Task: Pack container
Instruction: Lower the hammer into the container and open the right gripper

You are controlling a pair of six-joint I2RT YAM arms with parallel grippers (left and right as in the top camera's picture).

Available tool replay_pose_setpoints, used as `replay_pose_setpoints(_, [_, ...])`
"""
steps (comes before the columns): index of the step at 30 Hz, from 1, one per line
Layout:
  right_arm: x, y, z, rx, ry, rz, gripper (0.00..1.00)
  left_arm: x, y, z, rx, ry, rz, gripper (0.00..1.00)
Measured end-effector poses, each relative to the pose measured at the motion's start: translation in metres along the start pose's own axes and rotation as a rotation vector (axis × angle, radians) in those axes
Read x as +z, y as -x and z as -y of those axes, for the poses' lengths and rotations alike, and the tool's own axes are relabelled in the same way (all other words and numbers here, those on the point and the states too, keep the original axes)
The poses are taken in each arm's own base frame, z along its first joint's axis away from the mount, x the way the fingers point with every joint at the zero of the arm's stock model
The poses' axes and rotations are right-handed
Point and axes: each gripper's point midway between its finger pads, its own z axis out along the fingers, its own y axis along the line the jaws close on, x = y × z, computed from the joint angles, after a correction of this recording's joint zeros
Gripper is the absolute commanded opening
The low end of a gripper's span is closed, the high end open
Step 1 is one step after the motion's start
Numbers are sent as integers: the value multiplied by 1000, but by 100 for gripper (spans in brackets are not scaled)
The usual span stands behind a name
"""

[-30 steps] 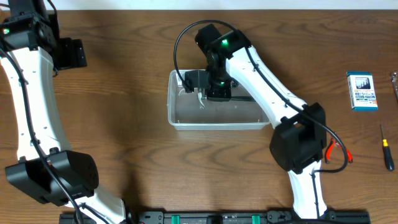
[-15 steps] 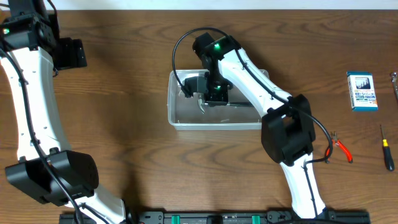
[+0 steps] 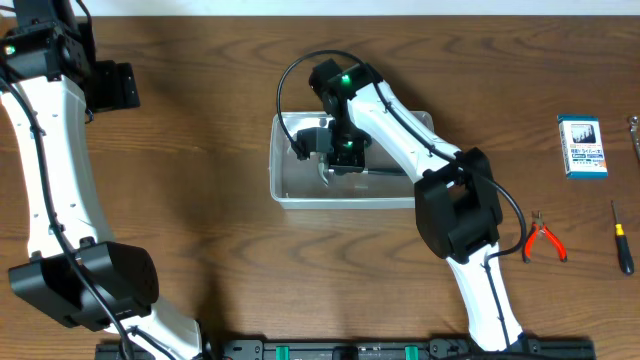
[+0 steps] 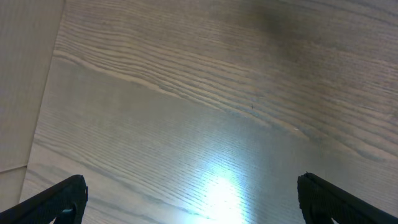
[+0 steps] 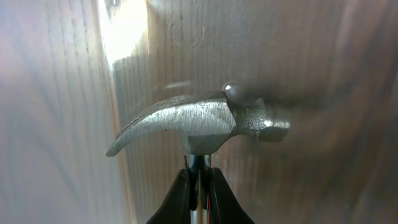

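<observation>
Container (image 3: 290,192): bench centre. Hammer (image 5: 193,121): inside it, right fingers (image 5: 177,199) clamped on its neck, not yet released. Left fingers (image 4: 62,194): wide, empty, ten o'clock. Apparently unpacked, three o'clock: pliers (image 3: 545,240), screwdriver (image 3: 622,235), box (image 3: 582,146).

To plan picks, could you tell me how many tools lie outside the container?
3: red-handled pliers right of the container, a screwdriver near the right edge, and a metal tool, cropped by the frame, farther back. More may be hidden.
</observation>
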Motion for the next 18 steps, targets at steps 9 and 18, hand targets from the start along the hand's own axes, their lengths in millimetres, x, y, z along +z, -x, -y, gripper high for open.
replay_pose_setpoints(9, [11, -7, -6, 7, 30, -20, 4, 0, 0, 0, 0, 0, 0, 98])
replay_pose_setpoints(18, [11, -6, -6, 11, 29, -15, 27, 0, 0, 0, 0, 0, 0, 98])
